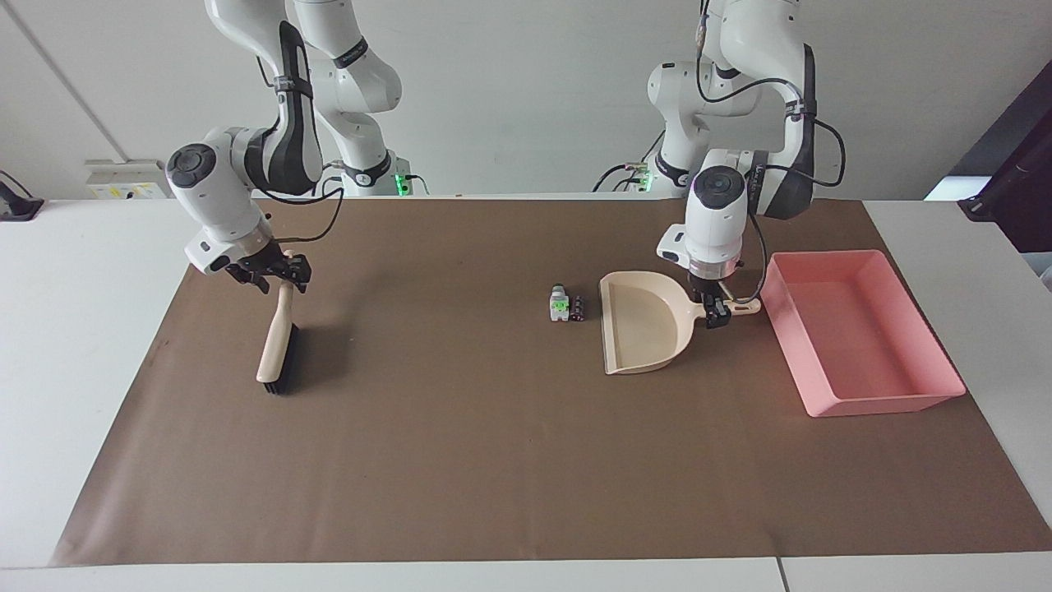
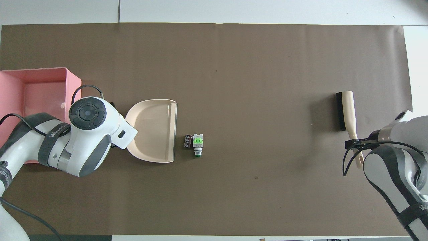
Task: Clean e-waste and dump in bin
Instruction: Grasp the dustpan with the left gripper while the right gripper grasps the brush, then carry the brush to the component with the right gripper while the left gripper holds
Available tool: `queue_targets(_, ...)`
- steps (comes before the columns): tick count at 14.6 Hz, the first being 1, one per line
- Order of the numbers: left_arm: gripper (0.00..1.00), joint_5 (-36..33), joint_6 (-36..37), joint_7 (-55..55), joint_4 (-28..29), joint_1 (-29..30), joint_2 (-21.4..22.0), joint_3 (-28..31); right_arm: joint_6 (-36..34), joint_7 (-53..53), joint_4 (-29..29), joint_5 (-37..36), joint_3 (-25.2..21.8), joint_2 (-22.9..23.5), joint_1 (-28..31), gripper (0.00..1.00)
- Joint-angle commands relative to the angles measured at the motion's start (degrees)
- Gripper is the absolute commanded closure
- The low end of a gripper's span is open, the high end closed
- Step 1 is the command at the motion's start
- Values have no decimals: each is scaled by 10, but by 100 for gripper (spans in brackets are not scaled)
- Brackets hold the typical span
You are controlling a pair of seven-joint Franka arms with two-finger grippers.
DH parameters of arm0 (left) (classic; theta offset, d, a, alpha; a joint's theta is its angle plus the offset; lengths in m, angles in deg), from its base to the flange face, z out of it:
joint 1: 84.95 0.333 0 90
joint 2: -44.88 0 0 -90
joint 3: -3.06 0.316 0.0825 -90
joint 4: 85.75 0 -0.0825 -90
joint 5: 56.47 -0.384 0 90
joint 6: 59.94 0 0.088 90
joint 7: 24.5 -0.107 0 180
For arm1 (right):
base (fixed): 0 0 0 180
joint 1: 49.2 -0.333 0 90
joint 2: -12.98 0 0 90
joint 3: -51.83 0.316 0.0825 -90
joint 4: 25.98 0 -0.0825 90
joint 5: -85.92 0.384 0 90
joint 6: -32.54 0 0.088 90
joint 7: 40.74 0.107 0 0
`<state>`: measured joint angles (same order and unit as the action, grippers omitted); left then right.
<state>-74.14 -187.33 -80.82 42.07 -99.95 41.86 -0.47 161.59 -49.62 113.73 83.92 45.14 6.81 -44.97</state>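
Brown mat covers table. Bin at my left arm's end. Dustpan beside it; my left gripper is closing on its handle. My right gripper around brush handle; grip unclear. E-waste just beside dustpan's mouth.

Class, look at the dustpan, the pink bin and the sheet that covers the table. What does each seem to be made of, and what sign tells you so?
Dustpan: probably moulded plastic, smooth beige with a soft sheen and a thin even rim.
Bin: likely plastic too, one uniform pink with sloped, seamless walls.
Sheet: seems to be matte brown paper, flat, with no shine.
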Motion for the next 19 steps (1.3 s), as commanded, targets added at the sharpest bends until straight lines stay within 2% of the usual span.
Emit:
queue_targets(1,51,-12,1,11,-8,-16,-8,5,8,-18,15,9,3,-15,8,62)
queue_targets(2,51,-12,3,11,-7,-16,-7,5,5,-16,14,15,2,-15,5,83)
queue_targets(3,52,-12,3,11,-4,-16,-5,5,2,-11,12,30,2,-15,3,100)
queue_targets(4,57,-12,4,9,-2,-16,-4,5,-4,-5,9,36,3,-14,2,100)
queue_targets(6,93,-12,12,5,-9,-16,-6,5,-27,11,-7,36,4,-12,-10,100)
queue_targets(7,100,-12,13,3,-12,-16,-7,5,-39,18,-16,36,5,-13,-15,100)
queue_targets(9,100,-12,27,-2,-21,-15,-2,6,-71,44,-40,36,10,-17,-26,100)
queue_targets(13,100,-12,149,-42,-71,-16,2,6,-157,144,-108,35,18,-17,-97,100)
queue_targets(14,100,-20,157,-51,-71,-17,7,6,-172,169,-121,34,18,-18,-118,100)
queue_targets(16,100,-78,158,-78,-65,-27,9,4,-182,229,-124,34,18,-28,-171,100)
queue_targets(19,100,-81,150,-72,-46,-49,19,5,-187,334,-118,34,20,-35,-253,100)
